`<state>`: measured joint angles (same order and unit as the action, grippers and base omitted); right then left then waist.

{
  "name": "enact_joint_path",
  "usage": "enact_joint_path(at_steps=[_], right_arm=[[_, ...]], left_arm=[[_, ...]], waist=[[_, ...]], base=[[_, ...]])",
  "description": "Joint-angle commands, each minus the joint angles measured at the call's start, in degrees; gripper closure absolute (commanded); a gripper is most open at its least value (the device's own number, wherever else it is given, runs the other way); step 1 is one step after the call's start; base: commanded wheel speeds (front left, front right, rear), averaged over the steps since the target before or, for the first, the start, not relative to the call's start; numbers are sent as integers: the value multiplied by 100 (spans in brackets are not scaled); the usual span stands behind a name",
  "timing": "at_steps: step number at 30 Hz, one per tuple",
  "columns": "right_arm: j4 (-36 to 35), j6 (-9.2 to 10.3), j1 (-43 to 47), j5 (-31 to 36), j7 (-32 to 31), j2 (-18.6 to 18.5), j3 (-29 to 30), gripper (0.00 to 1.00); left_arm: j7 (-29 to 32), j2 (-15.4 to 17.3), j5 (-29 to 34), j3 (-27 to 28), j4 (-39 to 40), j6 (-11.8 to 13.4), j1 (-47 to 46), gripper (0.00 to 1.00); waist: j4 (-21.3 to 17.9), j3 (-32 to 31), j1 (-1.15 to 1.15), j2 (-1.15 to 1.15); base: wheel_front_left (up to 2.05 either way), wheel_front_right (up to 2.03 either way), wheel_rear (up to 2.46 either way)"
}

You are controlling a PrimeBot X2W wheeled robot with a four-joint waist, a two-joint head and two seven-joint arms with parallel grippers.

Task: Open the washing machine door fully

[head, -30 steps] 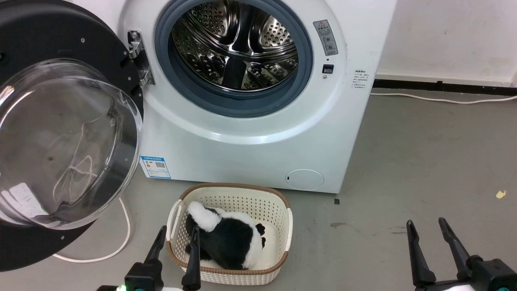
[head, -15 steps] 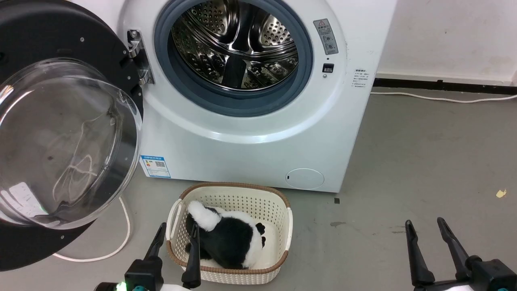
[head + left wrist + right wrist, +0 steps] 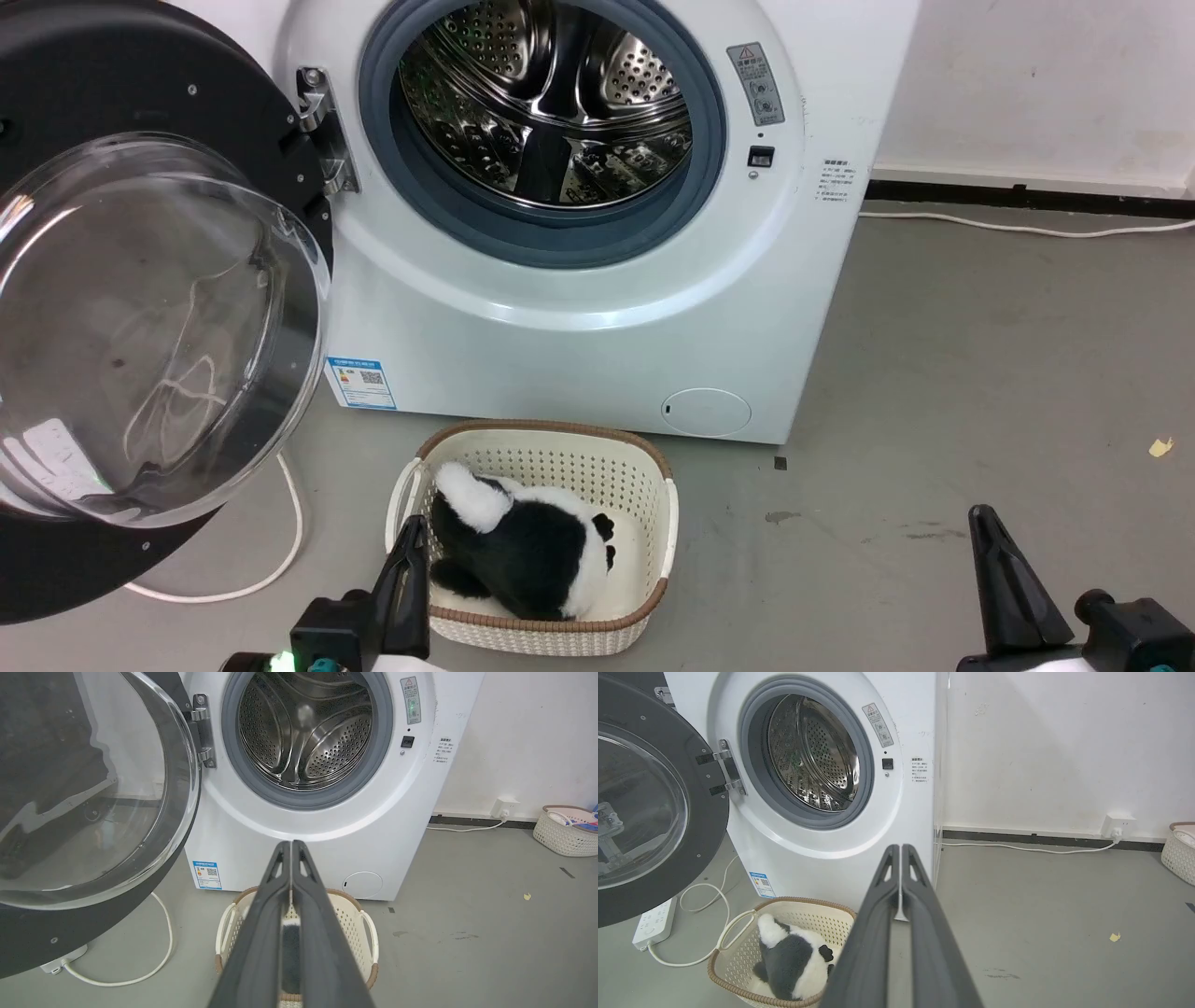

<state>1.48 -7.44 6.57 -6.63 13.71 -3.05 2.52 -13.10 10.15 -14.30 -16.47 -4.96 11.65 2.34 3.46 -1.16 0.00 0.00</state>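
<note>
fingers [image 3: 261, 914] together, left claw [image 3: 291, 843] and right claw [image 3: 901, 847] face washing machine [image 3: 373, 849].

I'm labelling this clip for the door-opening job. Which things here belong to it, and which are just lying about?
Job: door; washing machine.

Lying about: basket; plush toy; power strip; second basket; paper scrap.

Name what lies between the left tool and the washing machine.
A cream basket holding a black-and-white plush stands between the left tool and the washing machine, as the head view shows.
</note>
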Motion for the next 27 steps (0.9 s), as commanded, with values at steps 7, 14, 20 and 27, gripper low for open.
enact_joint_path(at_steps=[7, 14, 20, 27], right_arm=[[-10, 0, -44, 45, -89, 1, -17, 100], [-18, -1, -81, 82, -166, 2, -31, 100], [-25, -1, -112, 113, -232, 3, -43, 100], [-34, -1, -149, 151, -309, 4, -57, 100]], left_arm=[[87, -41, 95, 101, 33, -76, -16, 100], [160, -82, 175, 193, 61, -141, -29, 100], [223, -117, 244, 273, 85, -197, -40, 100], [297, -158, 324, 365, 113, -263, -53, 100]], waist=[[-21, 7, 0, 0], [-40, 13, 0, 0], [-57, 19, 0, 0], [-76, 26, 0, 0]], base=[[0, 0, 0], [0, 0, 0], [0, 0, 0], [0, 0, 0]])
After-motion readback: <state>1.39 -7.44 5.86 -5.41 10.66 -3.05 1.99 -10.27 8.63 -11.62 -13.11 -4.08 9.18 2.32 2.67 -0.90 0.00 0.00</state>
